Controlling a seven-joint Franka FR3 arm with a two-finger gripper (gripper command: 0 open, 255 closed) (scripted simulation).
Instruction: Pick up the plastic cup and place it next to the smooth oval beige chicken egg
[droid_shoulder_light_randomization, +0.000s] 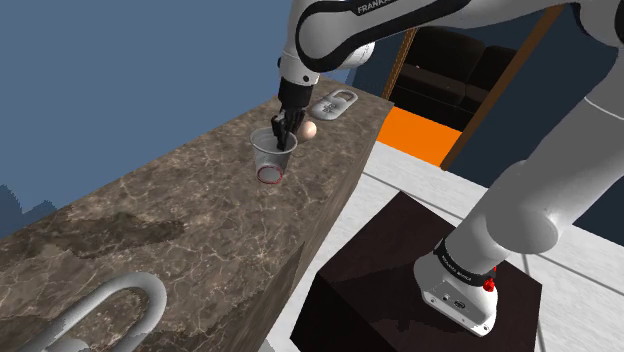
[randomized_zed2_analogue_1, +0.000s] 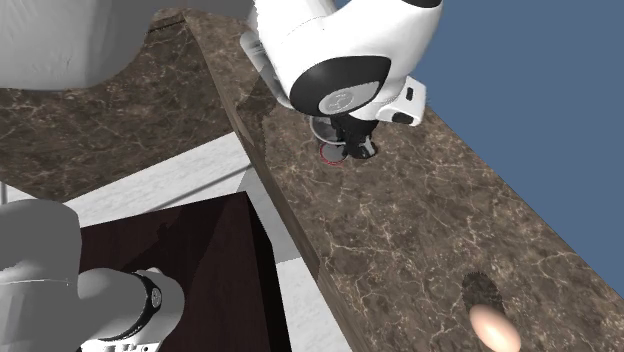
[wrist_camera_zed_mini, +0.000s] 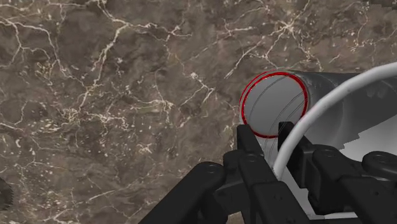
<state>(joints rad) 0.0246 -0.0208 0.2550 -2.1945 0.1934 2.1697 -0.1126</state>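
Observation:
A clear plastic cup (droid_shoulder_light_randomization: 272, 157) with a red ring around its base is over the brown marble counter (droid_shoulder_light_randomization: 190, 230), near the counter's edge on the stand's side. My black gripper (droid_shoulder_light_randomization: 285, 126) comes down from above and is shut on the cup's rim, one finger inside and one outside. In the wrist view the cup (wrist_camera_zed_mini: 273, 102) has its thin white rim passing between my gripper (wrist_camera_zed_mini: 280, 151). Whether its base touches the counter I cannot tell. The beige egg (droid_shoulder_light_randomization: 309, 128) lies just beyond the cup; in the second exterior view the egg (randomized_zed2_analogue_1: 494, 328) sits far from the cup (randomized_zed2_analogue_1: 333, 151).
A silver padlock (droid_shoulder_light_randomization: 337, 103) lies at the counter's far end behind the egg. A larger padlock (droid_shoulder_light_randomization: 105, 315) rests at the near end. The dark stand (droid_shoulder_light_randomization: 400, 280) is right of the counter, with a sofa and orange floor beyond.

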